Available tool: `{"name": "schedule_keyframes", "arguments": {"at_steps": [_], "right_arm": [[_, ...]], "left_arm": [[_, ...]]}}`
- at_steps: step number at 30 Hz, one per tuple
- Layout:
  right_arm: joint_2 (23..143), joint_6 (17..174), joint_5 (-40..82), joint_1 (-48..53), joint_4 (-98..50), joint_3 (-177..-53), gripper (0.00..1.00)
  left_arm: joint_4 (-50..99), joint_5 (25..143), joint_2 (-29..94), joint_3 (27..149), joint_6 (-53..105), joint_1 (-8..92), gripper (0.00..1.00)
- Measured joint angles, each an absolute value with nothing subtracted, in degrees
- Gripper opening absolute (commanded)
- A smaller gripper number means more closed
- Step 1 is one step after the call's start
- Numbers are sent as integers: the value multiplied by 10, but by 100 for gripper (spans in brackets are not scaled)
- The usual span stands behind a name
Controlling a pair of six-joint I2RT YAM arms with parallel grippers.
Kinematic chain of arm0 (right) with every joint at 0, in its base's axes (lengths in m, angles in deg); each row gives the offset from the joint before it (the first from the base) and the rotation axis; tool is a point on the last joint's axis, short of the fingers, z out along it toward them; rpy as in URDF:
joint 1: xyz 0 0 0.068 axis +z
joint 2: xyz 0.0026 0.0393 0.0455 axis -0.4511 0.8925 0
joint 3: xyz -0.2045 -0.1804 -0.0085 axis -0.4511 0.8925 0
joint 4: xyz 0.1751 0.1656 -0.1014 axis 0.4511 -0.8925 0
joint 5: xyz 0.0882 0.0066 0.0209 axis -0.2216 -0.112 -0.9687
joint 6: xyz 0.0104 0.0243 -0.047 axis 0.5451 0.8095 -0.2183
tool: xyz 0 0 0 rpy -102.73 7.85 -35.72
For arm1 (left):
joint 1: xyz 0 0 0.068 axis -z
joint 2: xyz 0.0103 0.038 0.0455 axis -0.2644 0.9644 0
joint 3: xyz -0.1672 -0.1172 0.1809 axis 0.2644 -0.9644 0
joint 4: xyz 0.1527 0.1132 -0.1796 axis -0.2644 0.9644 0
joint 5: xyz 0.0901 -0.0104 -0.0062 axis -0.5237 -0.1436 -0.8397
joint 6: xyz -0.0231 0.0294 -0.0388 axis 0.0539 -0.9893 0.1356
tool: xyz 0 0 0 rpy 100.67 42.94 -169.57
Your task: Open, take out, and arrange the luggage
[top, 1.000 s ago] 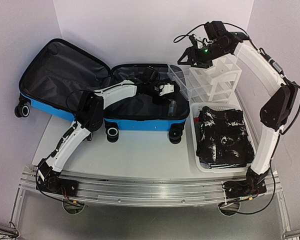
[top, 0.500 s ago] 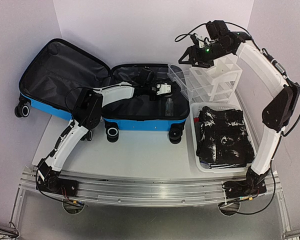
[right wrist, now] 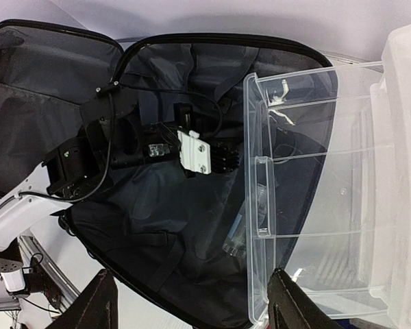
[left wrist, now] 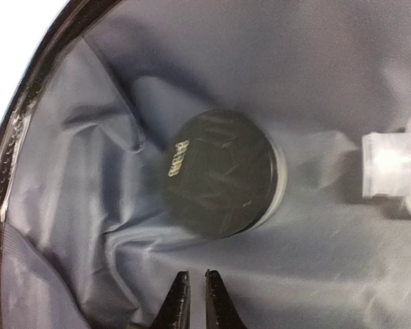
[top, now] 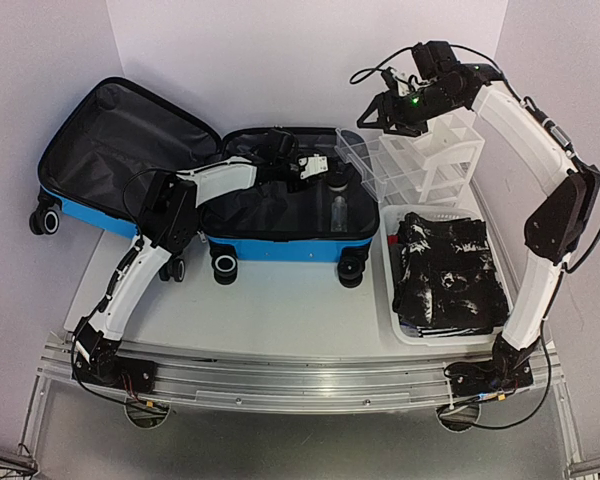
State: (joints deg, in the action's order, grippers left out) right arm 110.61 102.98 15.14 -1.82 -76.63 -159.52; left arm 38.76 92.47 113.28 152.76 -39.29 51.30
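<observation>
From above, the blue luggage [top: 280,247] lies open on the table [top: 280,310], left of the white drawer organizer [top: 430,165]. The left gripper [top: 315,172] reaches inside it, and the right gripper [top: 375,112] hovers by the organizer's top. Left wrist: narrow, empty jaws sit just short of a black round lid [left wrist: 222,181] on the grey lining [left wrist: 89,171]. Right wrist: 2 fingers [right wrist: 96,305] are spread wide, holding nothing, above a clear drawer [right wrist: 315,205].

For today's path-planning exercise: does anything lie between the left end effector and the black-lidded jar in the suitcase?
Nothing visible does. Only bare grey lining separates the left end effector from the jar; the clear bottle lies off to the side.
</observation>
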Motion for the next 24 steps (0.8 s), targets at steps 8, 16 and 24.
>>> {"name": "schedule_keyframes", "arguments": {"at_steps": [8,16,24], "right_arm": [[1106,1042,151,-18,-763,-1595,60],[1106,1055,150,-18,-756,-1596,58],[1124,1076,207,25,-750,-1668,56]], "left_arm": [[448,955,1167,1620,-203,505,78],[454,978,1177,1618,-35,515,77],[441,1015,1100,1496,25,503,86]]}}
